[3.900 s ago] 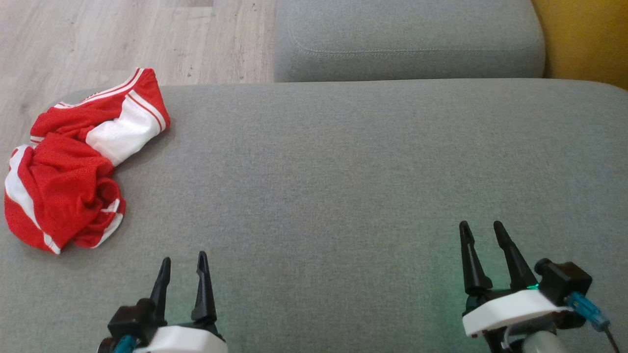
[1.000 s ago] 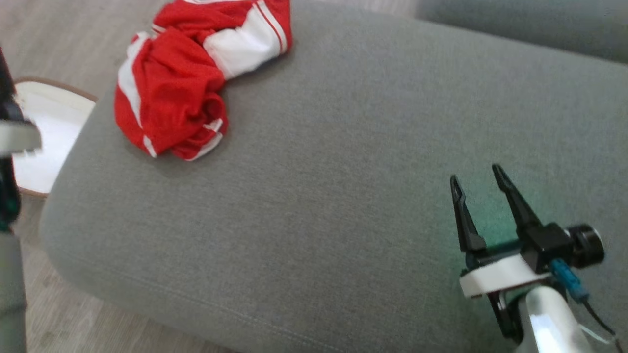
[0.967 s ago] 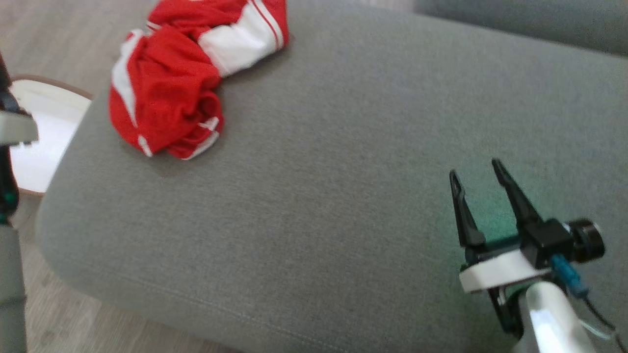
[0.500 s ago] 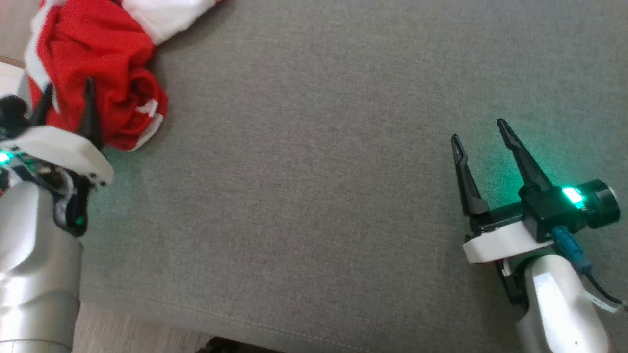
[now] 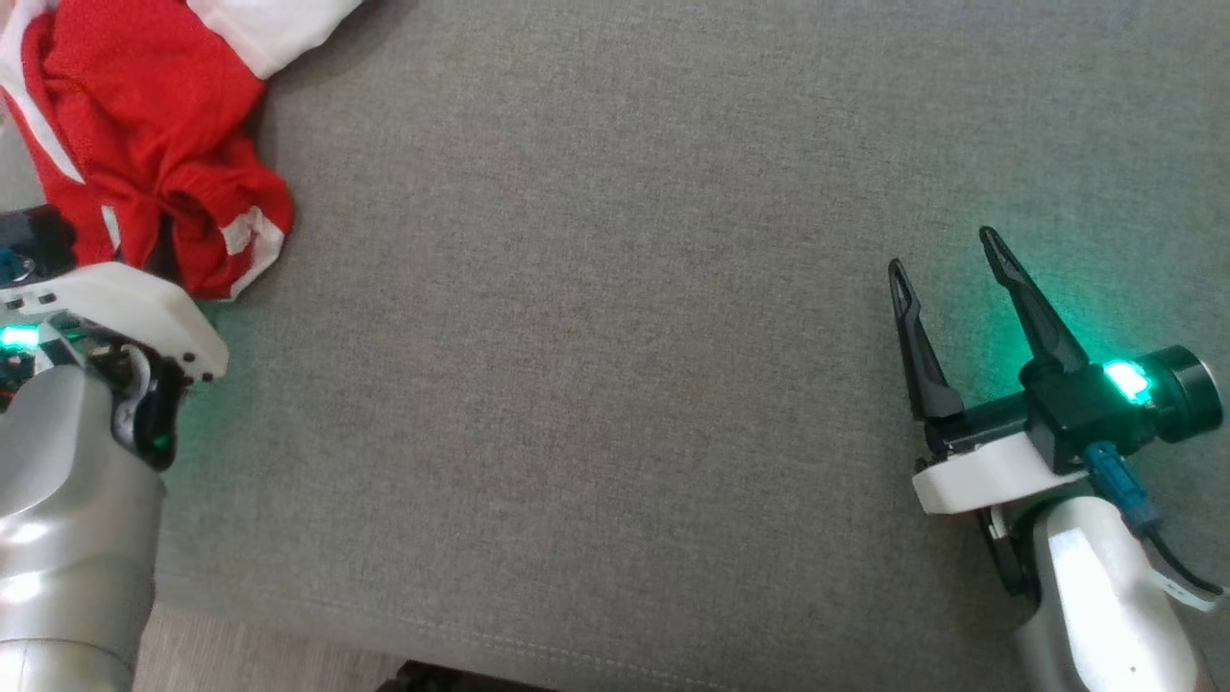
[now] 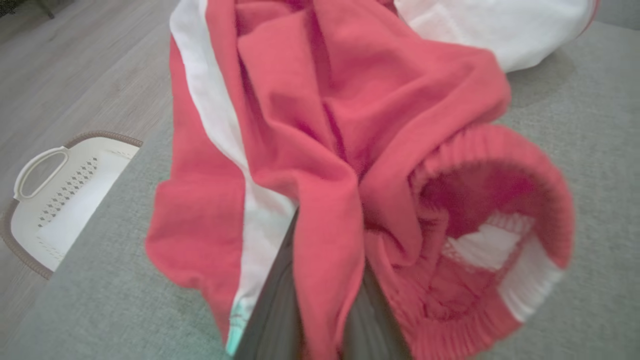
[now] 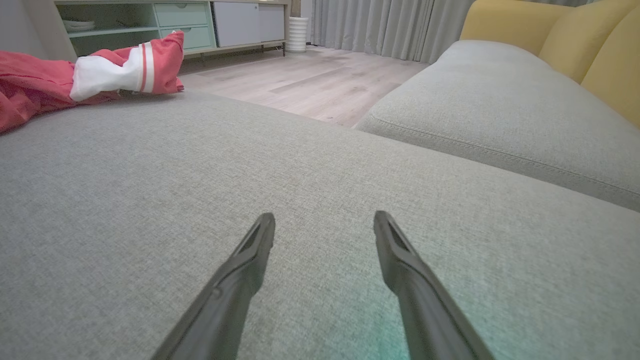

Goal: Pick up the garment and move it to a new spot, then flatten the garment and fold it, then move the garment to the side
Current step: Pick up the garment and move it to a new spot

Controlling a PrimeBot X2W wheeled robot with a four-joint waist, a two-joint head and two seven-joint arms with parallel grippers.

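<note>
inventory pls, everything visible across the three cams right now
garment: 1, red and white, crumpled, head view's upper left
seat cushion: 1, grey, under garment
second cushion: 1, grey, against seat cushion's far edge
back cushions: at least 2, yellow, behind second cushion
basket: 1, white, on floor beside seat cushion
floor: pale wood
cabinet: 1, pale green and white, far wall
curtains: grey, far wall
left gripper: 1, fingers shut on a garment fold
right gripper: 1, fingers open, over bare seat cushion
</note>
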